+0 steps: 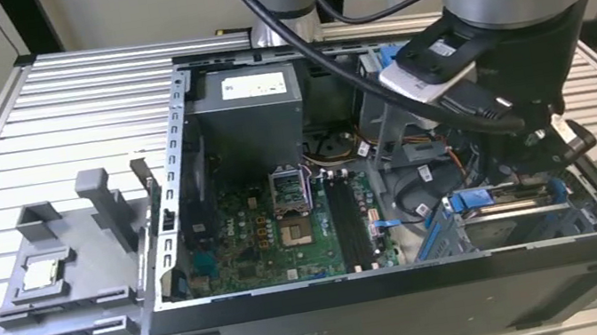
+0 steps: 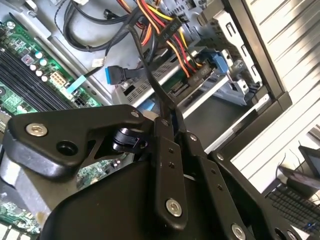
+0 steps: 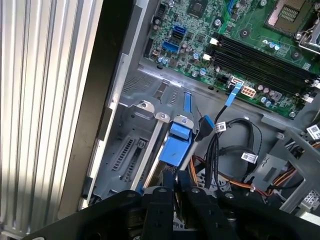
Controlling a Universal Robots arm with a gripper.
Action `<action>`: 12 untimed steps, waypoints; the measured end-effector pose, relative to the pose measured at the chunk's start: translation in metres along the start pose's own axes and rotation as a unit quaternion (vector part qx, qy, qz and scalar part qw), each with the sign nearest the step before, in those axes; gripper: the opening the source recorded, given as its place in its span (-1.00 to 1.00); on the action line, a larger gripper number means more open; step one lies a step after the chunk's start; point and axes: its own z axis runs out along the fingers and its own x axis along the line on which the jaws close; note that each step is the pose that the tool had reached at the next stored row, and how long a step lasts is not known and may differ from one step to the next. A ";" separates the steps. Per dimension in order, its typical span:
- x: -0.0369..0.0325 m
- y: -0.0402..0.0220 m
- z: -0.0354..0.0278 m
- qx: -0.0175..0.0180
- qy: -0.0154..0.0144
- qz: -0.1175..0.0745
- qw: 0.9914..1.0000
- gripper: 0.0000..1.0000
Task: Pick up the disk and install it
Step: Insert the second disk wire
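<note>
The disk (image 1: 511,204), silver-grey metal with a bright blue bracket, sits partly inside the drive cage (image 1: 524,226) at the case's corner on the exterior view's right. Its blue bracket (image 3: 175,145) and a strip of metal run up from beyond my fingers in the first wrist view. In the second wrist view the disk (image 2: 150,87) lies just past my fingertips among the cage rails. My gripper (image 1: 540,156) hangs over that cage. The black fingers (image 3: 162,200) stand close together, shut on nothing, with the disk below them in the cage.
The open computer case (image 1: 415,293) lies on a slatted metal table (image 1: 29,129). The green motherboard (image 1: 283,224) and the power supply (image 1: 246,104) fill its other side. Coloured cables (image 2: 160,30) hang close to the cage. A grey fixture (image 1: 65,285) holds a small chip (image 1: 42,274).
</note>
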 end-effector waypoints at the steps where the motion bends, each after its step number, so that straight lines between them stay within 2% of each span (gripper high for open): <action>1: 0.0003 0.0002 0.0002 -0.001 0.001 0.005 1.000 -1.00; 3: 0.0004 0.0006 0.0014 -0.002 0.004 0.014 1.000 -1.00; 4: 0.0004 0.0008 0.0025 -0.002 0.004 0.018 1.000 -1.00; 5: 0.0005 0.0008 0.0033 -0.002 0.003 0.021 1.000 -1.00; 8: 0.0006 0.0008 0.0060 -0.001 -0.001 0.032 0.999 -1.00; 12: 0.0021 -0.0035 0.0096 0.002 -0.009 0.040 0.999 -1.00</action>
